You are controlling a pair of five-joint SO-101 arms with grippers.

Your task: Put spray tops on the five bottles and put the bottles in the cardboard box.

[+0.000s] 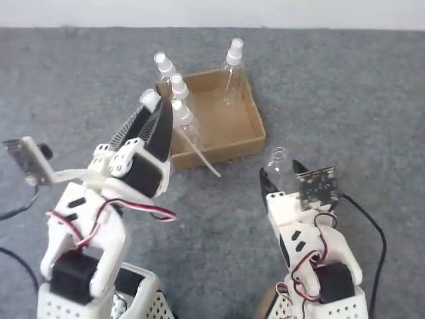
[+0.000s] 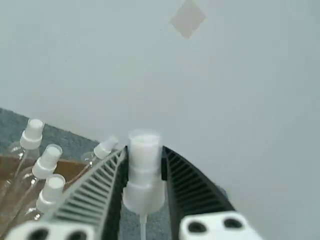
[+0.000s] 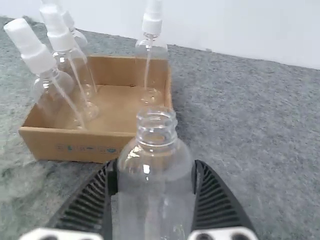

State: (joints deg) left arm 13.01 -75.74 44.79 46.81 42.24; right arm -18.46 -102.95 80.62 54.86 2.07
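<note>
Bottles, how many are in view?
5. Three capped bottles cluster at the left of the cardboard box, a fourth at its far corner; the right gripper holds an uncapped bottle.

4 capped btls (image 1: 232, 70) in box (image 1: 226, 129).

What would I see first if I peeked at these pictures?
Four clear bottles, already capped in white, stand in the cardboard box on the grey table. The left tool holds one more spray top up by the box's edge, a thin tube trailing from it. The right tool grips the last bottle, its neck bare, on the near side of the box.
</note>
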